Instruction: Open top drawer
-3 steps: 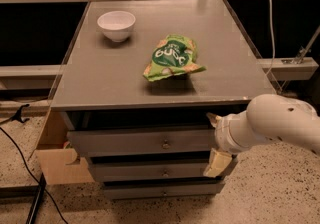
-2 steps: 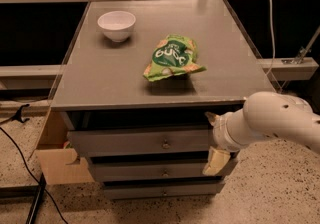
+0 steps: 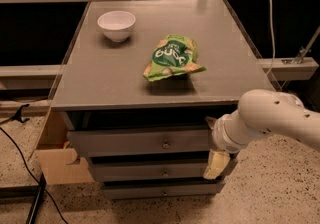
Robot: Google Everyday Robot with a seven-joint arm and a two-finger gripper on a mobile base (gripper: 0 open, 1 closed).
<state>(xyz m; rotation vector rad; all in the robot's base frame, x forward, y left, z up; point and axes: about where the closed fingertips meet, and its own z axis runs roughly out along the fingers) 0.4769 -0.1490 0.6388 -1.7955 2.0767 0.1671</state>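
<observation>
— At the right end of the top drawer [image 3: 135, 142], where exactly is the gripper [image 3: 214, 144]?
— Right at that end, well right of the drawer's knob [image 3: 165, 143]. The arm [image 3: 280, 118] reaches in low from the right, wrist leading.
— Open or closed?
— Open, though the wrist covers most of it, and the picture's edge cuts the arm off.
— Any change?
— The arm has barely moved since a second ago. The drawer front sits where it was.
</observation>
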